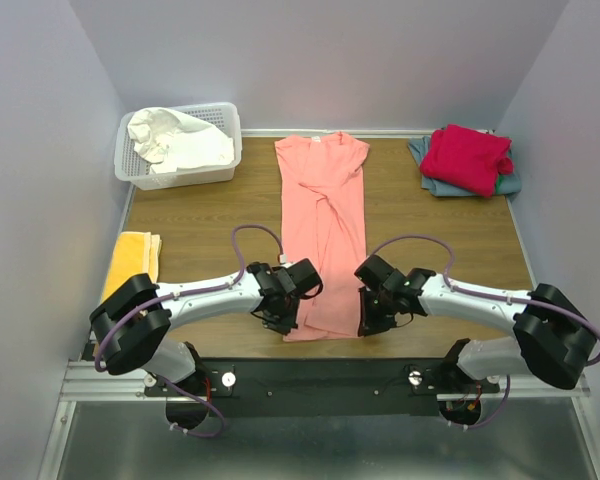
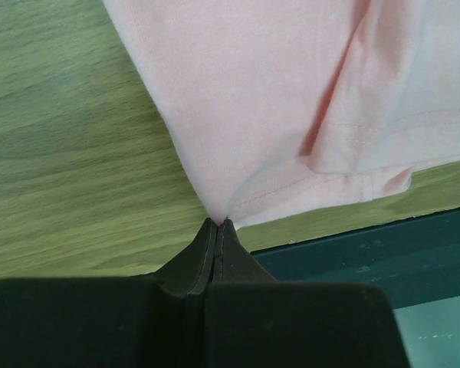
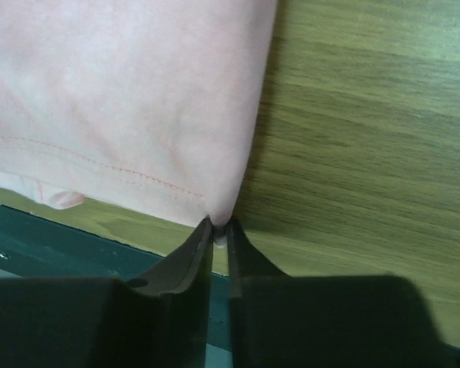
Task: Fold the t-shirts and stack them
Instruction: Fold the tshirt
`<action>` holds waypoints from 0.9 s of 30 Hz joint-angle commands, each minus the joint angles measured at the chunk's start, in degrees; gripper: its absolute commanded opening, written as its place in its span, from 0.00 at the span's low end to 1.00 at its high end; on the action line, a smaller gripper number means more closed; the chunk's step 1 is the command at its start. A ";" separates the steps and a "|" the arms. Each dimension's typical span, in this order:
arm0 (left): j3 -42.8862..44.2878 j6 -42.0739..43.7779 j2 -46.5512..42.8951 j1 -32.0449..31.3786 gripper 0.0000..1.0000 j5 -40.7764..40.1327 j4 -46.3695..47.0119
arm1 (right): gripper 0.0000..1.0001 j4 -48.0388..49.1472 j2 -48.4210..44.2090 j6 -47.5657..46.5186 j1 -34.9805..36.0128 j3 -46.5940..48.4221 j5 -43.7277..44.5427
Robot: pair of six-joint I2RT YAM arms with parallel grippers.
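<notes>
Now: salmon-pink shirt (image 1: 322, 215) folded lengthwise into narrow strip at centre of table (image 1: 200, 215), collar at far end. Closed left gripper (image 2: 217, 224) pinches near-left hem corner; right gripper (image 3: 221, 225) clamped on near-right hem corner. Far-left corner: white lattice basket (image 1: 175, 178) holds crumpled white shirt (image 1: 180, 140). Far right: crimson-red shirt (image 1: 467, 155) atop grey-blue shirt (image 1: 442, 187), 2 in pile. Left edge: yellow cloth (image 1: 132, 258).

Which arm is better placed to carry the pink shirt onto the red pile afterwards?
Right, probably: the red shirt lies far right, beyond the right claw, which pinches the pink shirt.
</notes>
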 commanded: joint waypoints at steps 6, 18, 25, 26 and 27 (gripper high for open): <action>-3.01 -1.47 -1.35 0.14 0.00 0.95 -0.26 | 0.01 -1.95 -2.60 2.21 0.49 -2.42 2.33; -5.20 -2.79 -3.02 0.14 0.00 1.21 0.18 | 0.01 -4.33 -6.73 2.39 0.49 -5.58 2.15; -1.44 -2.61 -4.34 0.14 0.00 0.95 0.44 | 0.01 -4.68 -7.87 1.95 0.58 -3.39 1.89; -0.64 -2.61 -4.86 0.14 0.00 -0.18 -0.25 | 0.01 -4.85 -8.22 1.52 0.49 -2.08 2.06; 0.15 -2.70 -5.22 0.14 0.00 -0.80 -0.52 | 0.01 -5.55 -8.58 1.34 0.49 -1.46 2.41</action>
